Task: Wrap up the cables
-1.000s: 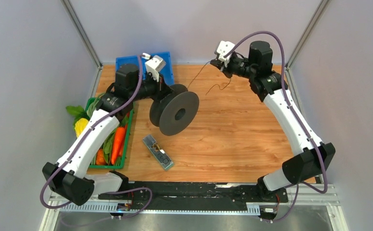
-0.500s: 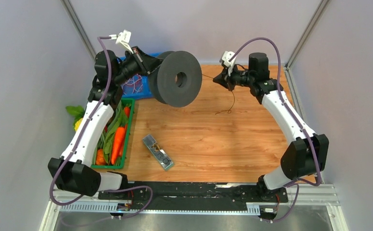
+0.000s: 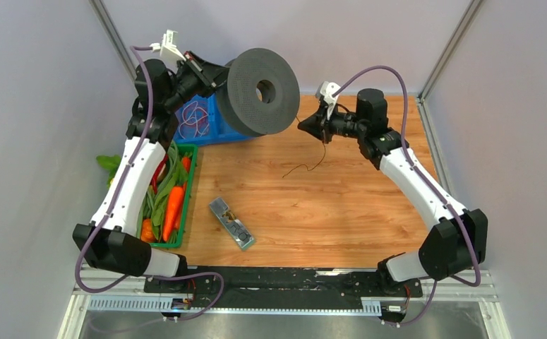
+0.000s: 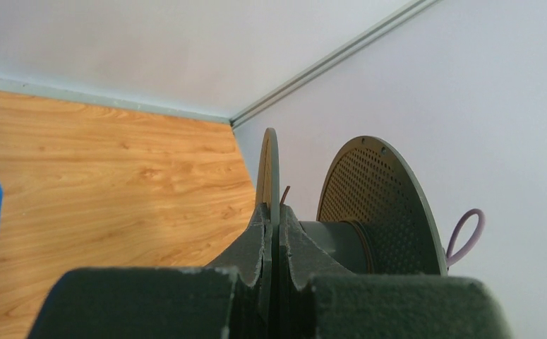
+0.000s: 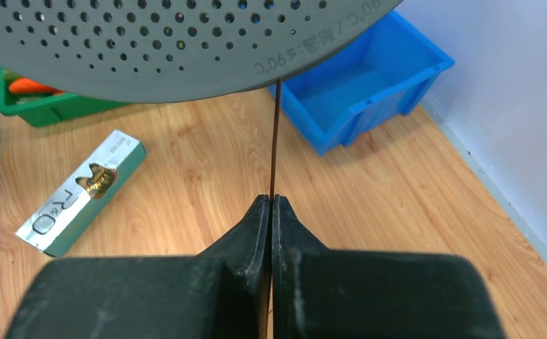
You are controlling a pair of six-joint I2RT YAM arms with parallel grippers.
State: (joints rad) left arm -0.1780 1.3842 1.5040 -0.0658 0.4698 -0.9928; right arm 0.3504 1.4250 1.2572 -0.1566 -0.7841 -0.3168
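Observation:
A dark grey perforated spool [image 3: 260, 91] is held high above the table's back left. My left gripper [image 3: 217, 76] is shut on one flange of the spool [image 4: 269, 176]; its hub and other flange show beside it in the left wrist view. The thin brown cable [image 3: 305, 164] runs from the spool to my right gripper [image 3: 309, 126], and its loose end trails on the wood. My right gripper [image 5: 271, 201] is shut on the cable [image 5: 274, 141], which rises taut to the spool's flange [image 5: 178, 42] above.
A blue bin [image 3: 198, 120] with tangled wires sits at the back left. A green crate [image 3: 168, 205] of carrots and greens lies along the left edge. A small silver box [image 3: 231, 223] lies on the wooden table [image 3: 341, 205] near the front. Walls enclose three sides.
My left arm has lifted the spool up and toward the back, turning it. My right gripper has moved down and toward the front with the cable, whose loose end slid left.

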